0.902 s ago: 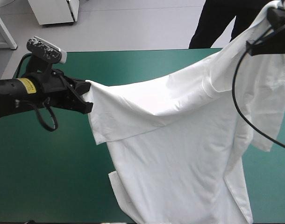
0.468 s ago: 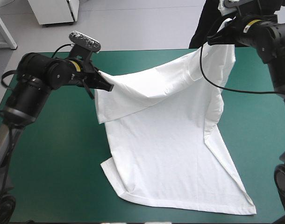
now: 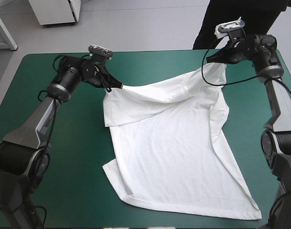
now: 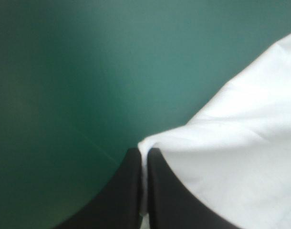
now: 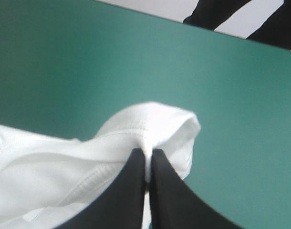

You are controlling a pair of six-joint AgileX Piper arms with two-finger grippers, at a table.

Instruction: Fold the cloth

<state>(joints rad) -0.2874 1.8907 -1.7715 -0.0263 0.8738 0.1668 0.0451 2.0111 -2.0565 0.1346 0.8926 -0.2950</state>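
The white T-shirt (image 3: 174, 152) lies mostly spread on the teal-green table, its near hem by the front edge. Its far edge hangs slack between both grippers, lifted a little off the cover. My left gripper (image 3: 119, 86) is shut on the T-shirt's far left corner; in the left wrist view the cloth (image 4: 241, 143) runs from between the black fingers (image 4: 131, 191). My right gripper (image 3: 211, 60) is shut on the far right corner near the table's far edge; the right wrist view shows a hemmed fold (image 5: 150, 124) pinched at the fingertips (image 5: 136, 186).
Bare teal-green cover (image 3: 50, 157) stretches left of the T-shirt and along the far edge (image 3: 155, 51) between the arms. A black cable (image 3: 217, 83) loops from the right wrist over the cloth's far right part.
Both grippers have moved away toward the table's far edge and down, carrying the T-shirt's far edge. The shirt, earlier hanging high from the right, now lies largely flat.
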